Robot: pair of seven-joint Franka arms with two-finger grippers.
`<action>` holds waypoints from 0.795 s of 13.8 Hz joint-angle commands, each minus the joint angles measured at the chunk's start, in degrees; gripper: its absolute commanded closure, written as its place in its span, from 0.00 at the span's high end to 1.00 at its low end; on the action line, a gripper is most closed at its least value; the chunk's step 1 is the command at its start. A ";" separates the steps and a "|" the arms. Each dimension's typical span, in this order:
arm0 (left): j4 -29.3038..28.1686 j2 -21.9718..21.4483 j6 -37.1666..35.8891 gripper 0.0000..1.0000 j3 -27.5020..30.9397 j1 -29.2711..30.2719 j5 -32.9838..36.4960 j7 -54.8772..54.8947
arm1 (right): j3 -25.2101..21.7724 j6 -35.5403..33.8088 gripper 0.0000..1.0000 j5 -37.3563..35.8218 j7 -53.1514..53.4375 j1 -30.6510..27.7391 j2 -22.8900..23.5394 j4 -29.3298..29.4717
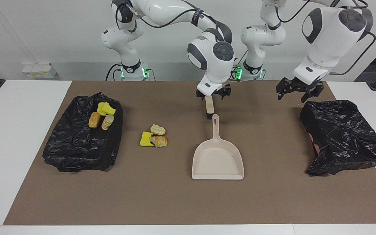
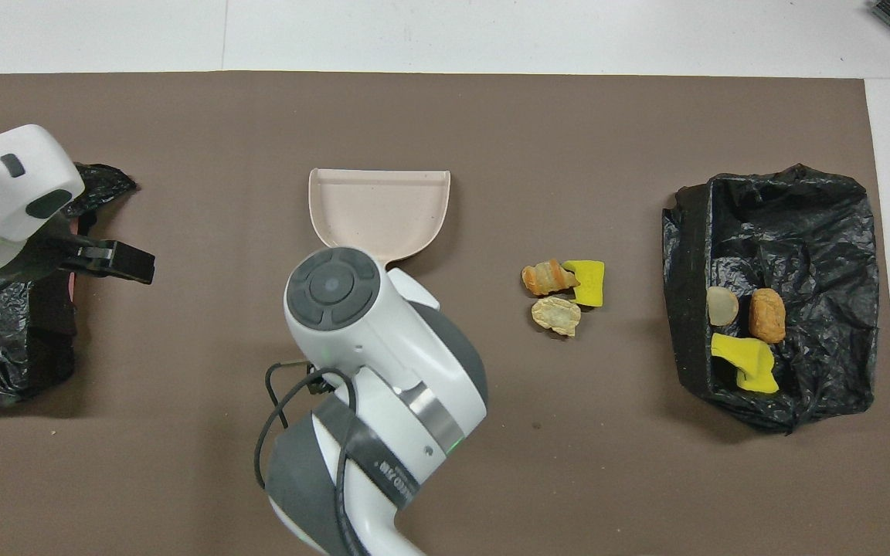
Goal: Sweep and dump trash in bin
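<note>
Facing view: the right gripper [image 1: 213, 94] hangs spread and empty above the brush handle [image 1: 209, 105], the beige plastic dustpan [image 1: 217, 160] empty below it. The left gripper [image 1: 297, 93], spread, hovers beside a crumpled black bag [image 1: 343, 135]. Overhead view: three trash bits [image 2: 746, 328] lie in the black-lined bin [image 2: 823, 232]; three yellow and bread-like bits [image 2: 563, 292] lie between dustpan and bin.

Mat [image 1: 162, 199] – plain matte brown; table [image 1: 18, 147] white around it. Dustpan [image 1: 217, 160] – pale beige, no pattern. Both bin liners [image 1: 77, 147] [image 1: 344, 137] glossy black, crinkled. Trash on the mat [image 1: 154, 137]: one bright yellow chunk, one tan lump, one golden-brown piece with pale streaks. In the liner [image 1: 102, 117]: yellow, orange-brown, pale tan. Arms white with grey joints.
</note>
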 commanded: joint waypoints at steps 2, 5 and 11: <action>-0.24 5.41 6.76 1.00 0.57 -5.90 1.01 -2.63 | -0.20 16.18 1.00 7.42 -0.69 3.94 -12.91 -25.51; -0.33 10.15 12.21 1.00 0.57 -10.65 1.01 -7.63 | -0.20 22.19 1.00 9.82 0.44 7.10 -17.15 -35.05; -0.51 16.85 20.93 1.00 0.66 -19.62 1.01 -19.68 | -0.11 27.31 1.00 10.35 3.44 12.03 -18.91 -41.29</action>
